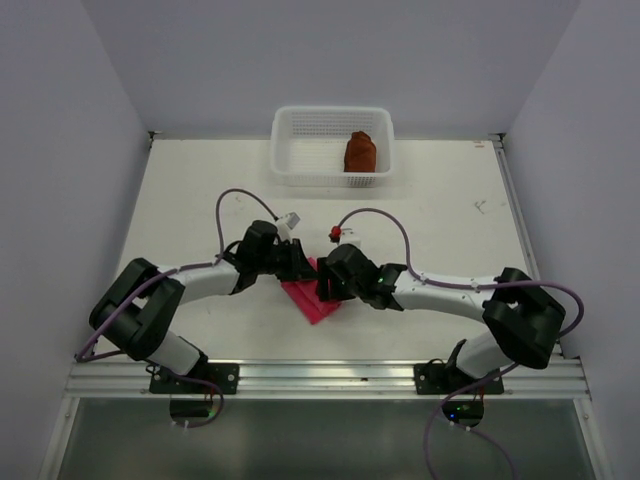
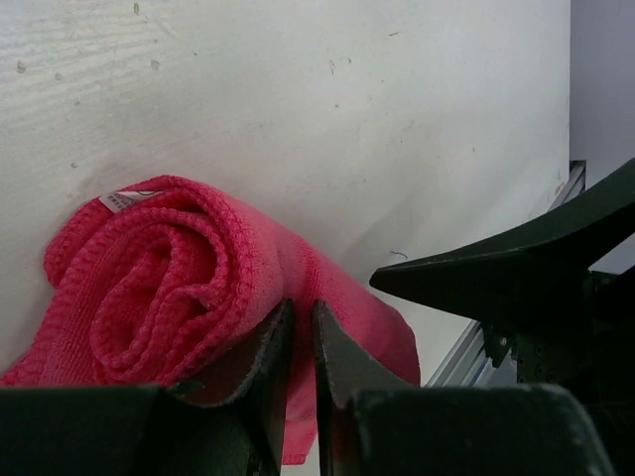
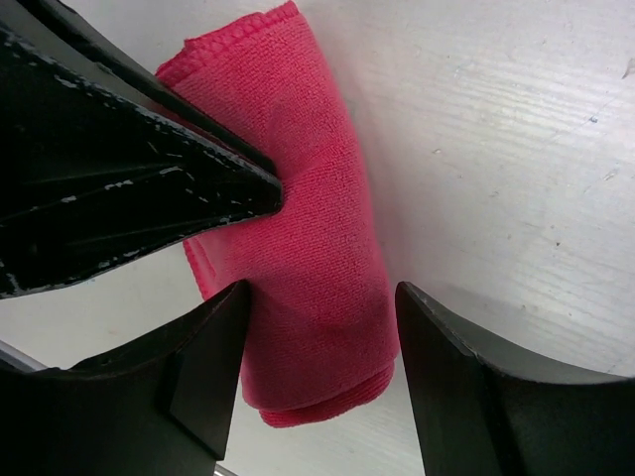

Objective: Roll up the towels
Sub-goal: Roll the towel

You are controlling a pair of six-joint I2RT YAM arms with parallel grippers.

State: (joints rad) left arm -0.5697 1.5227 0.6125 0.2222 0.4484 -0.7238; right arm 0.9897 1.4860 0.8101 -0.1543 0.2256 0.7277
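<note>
The pink towel [image 1: 318, 302] lies on the white table [image 1: 450, 200] at the middle of its near side, between the two grippers. It is rolled into a thick roll, and the left wrist view shows the spiral at its end and a small white label [image 2: 124, 200] on the outer layer. The left gripper [image 2: 303, 319] has its jaws almost together, with only a thin slit between them. Its tip is against the roll, but it cannot be told if cloth is caught inside. The right gripper [image 3: 322, 297] has its jaws wide, one finger on each side of the roll. At the far side stands a white basket [image 1: 332, 110] with an orange-brown rolled towel [image 1: 360, 152] in it.
</note>
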